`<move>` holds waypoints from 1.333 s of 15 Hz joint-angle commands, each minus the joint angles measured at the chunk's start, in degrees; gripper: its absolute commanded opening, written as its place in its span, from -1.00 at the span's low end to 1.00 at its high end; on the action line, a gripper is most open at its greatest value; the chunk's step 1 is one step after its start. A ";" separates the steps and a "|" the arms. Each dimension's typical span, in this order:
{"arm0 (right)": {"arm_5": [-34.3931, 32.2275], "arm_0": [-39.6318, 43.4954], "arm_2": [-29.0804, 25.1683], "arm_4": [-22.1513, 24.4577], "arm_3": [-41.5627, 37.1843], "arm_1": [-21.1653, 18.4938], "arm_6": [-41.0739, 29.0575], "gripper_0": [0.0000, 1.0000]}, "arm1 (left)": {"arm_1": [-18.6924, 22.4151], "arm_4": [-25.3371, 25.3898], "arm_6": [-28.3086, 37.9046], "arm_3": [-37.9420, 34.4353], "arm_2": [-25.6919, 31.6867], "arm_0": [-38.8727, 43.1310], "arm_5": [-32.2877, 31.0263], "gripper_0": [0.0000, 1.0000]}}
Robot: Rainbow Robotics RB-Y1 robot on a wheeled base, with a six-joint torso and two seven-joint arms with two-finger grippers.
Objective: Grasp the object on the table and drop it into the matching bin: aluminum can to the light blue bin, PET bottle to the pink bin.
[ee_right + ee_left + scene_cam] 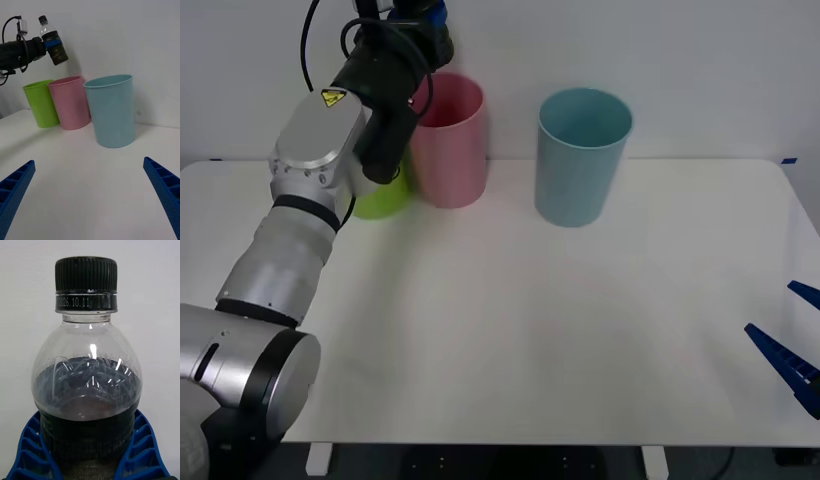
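- Left gripper: its blue ribbed fingers are clamped around the dark lower body of the PET bottle, holding it high in the air above the far left part of the tabletop.
- The bottle's long axis is tilted, black cap up and leaning away from the bins, base down and toward them.
- The key relation: in the right wrist view the bottle hangs well above the rims, over the lime green bin and the near edge of the pink bin; whether it is centred over the pink mouth cannot be told.
- Light blue bin: next along the far edge, not the target.
- Right gripper: spread wide and empty, raised above the table near the right edge, well away from the bottle.
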 commanded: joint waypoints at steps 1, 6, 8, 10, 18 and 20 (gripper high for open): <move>0.00 0.00 0.00 0.00 0.00 0.00 0.00 1.00 | -0.06 -0.27 -0.48 0.00 -0.05 -0.01 0.13 -0.99; 0.00 0.00 0.00 0.00 0.00 0.00 0.00 1.00 | -0.06 -0.09 -0.74 -0.09 -0.05 0.08 0.13 1.00; 0.00 0.00 0.00 0.00 0.00 0.00 0.00 1.00 | -0.06 0.09 -0.74 -0.09 -0.05 0.08 0.13 1.00; 0.00 0.00 0.00 0.00 0.00 0.00 0.00 1.00 | -0.06 0.44 -0.74 -0.09 -0.05 0.16 -0.13 1.00; 0.00 0.00 0.00 0.00 0.00 0.00 0.00 1.00 | 0.11 3.60 -0.65 -13.62 1.97 10.80 -7.95 1.00; 0.00 0.00 0.00 0.00 0.00 0.00 0.00 1.00 | 0.64 4.74 -0.74 -18.46 2.67 14.93 -10.15 1.00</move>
